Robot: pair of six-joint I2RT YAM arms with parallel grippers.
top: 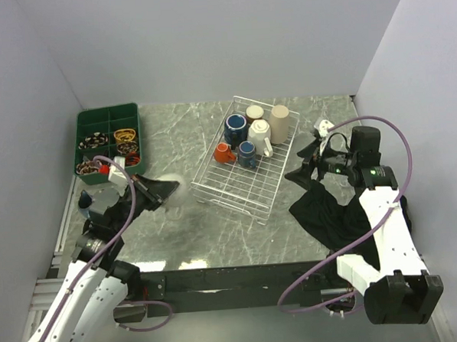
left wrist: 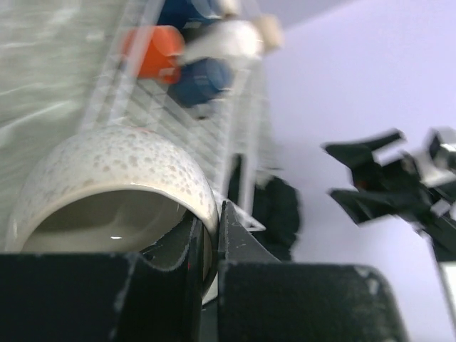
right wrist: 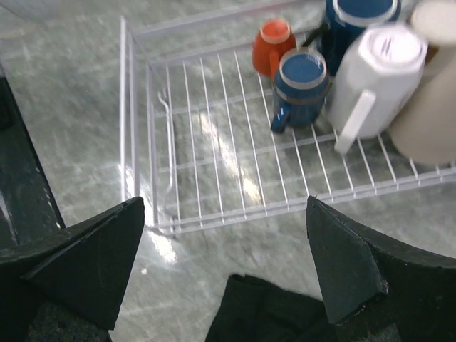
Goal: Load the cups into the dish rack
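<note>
Now the speckled cream cup [left wrist: 107, 171] is pinched at its rim by the left gripper [left wrist: 211, 235], one finger inside the mouth and one outside. It is held just short of the near-left corner of the dish rack [top: 233, 194]. Both views of it are smeared, so its tilt and its clearance above the table cannot be called with confidence. The right gripper [right wrist: 224, 206] is held beside the rack's right side, jaws spread wide with nothing between them, near a dark cloth [top: 323, 212].

For a clean placement, the cup is best lifted over the low wire wall and carried to the bare near half of the grid. It should be lowered until the wires take its weight, and only then released. A rim pinch is thin, so a slow, level carry is advised, well away from the cluster at the far end.

Six cups are counted in the rack: dark blue mug [top: 235, 128], white mug [top: 259, 132], beige tumbler [top: 280, 123], orange cup [top: 224, 152], navy cup [top: 247, 152] and brown-cream cup [top: 254, 112]. One more is in the grip, making seven in all. One rack and one green tray [top: 107, 116] are seen.
</note>
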